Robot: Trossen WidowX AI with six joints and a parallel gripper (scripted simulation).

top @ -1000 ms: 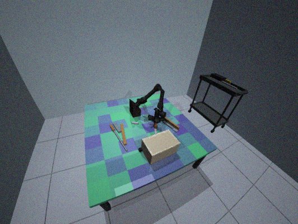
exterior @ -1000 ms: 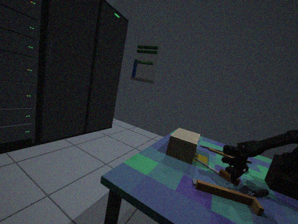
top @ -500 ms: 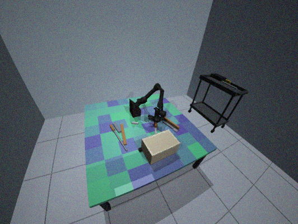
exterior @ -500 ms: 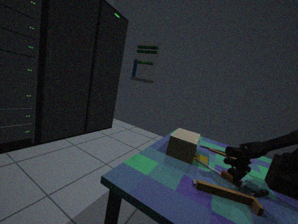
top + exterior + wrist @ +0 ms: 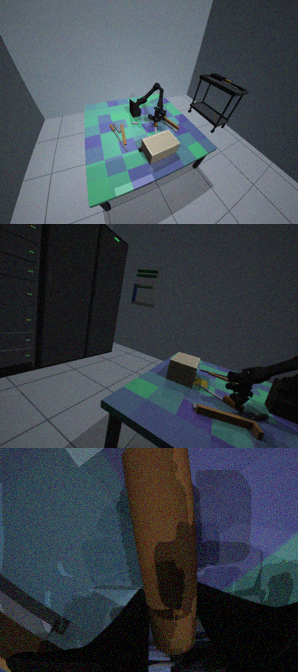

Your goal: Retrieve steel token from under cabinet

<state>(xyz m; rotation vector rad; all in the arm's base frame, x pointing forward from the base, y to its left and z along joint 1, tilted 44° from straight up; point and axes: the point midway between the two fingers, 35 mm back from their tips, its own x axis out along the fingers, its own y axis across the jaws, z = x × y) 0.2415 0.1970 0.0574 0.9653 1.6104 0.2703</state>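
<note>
Handle of the tool clamped between the jaws.
</note>
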